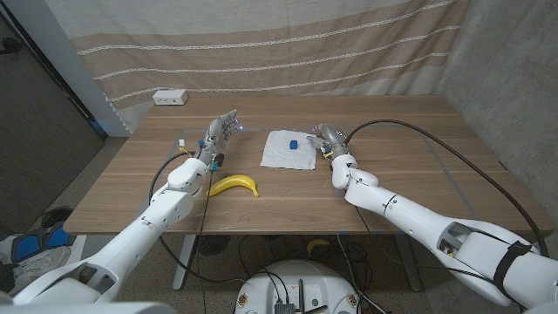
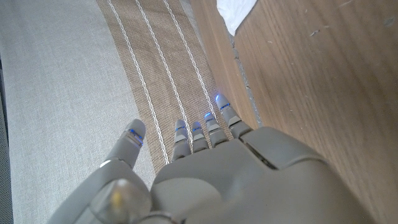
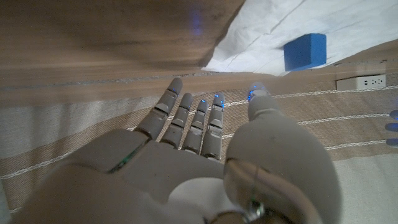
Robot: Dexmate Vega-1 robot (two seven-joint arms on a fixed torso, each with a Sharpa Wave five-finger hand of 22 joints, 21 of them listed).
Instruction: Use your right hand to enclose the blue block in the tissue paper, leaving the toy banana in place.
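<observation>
Right hand [image 1: 328, 139], fingers spread and holding nothing, hovers just beside the tissue paper's [image 1: 289, 149] right edge, so the step in hand looks like the approach before any fold is made. Nearest the robot on the wooden table [image 1: 418, 148], the toy banana [image 1: 235, 184] lies well left of that hand, close by the left arm's forearm and apart from the tissue. Left hand [image 1: 220, 133] is raised a little farther back, fingers apart and empty, standing clear of the sheet. Farther on, the tissue lies flat and unfolded with the blue block [image 1: 294, 140] sitting on it toward its far right part; in the right wrist view the block [image 3: 305, 51] rests on the white sheet just ahead of the fingertips [image 3: 216, 99]. Whether a fingertip already touches the paper's edge is hard to tell. Next, the hand likely needs to catch the near edge and draw it over the block, keeping away from the banana.
</observation>
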